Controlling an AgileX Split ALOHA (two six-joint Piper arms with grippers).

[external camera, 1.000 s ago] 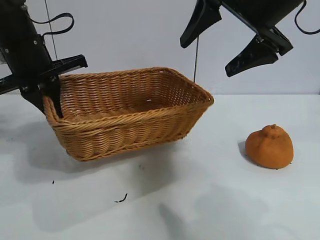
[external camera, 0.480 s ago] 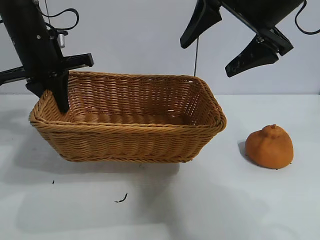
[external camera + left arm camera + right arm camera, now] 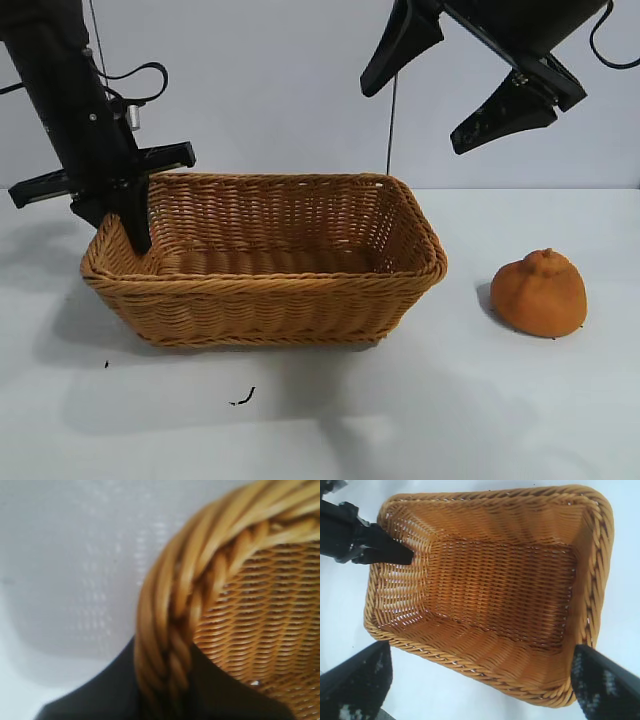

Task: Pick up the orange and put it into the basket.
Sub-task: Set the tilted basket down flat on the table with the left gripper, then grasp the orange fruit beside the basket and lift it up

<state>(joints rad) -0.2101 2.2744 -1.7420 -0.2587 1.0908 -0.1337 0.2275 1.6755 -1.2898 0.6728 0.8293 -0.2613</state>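
The golden-brown wicker basket (image 3: pixel 270 290) is held level a little above the white table at left of centre, empty inside. My left gripper (image 3: pixel 125 215) is shut on the basket's braided rim (image 3: pixel 200 570) at its left end, one finger inside and one outside. The left gripper (image 3: pixel 165 695) shows dark on both sides of the rim in its own wrist view. The dull-orange orange (image 3: pixel 539 293) with a knob on top lies on the table to the right of the basket, apart from it. My right gripper (image 3: pixel 413 118) hangs open and empty high above the basket's right end. Its wrist view looks down into the basket (image 3: pixel 485 500).
A small dark scrap (image 3: pixel 243 398) and a speck lie on the table in front of the basket. The left gripper's fingers (image 3: pixel 395 555) reach over the basket's end wall in the right wrist view.
The left gripper has swung the basket from tilted and raised to level, then lowered it and shifted it a little. The right arm and the orange have not moved.
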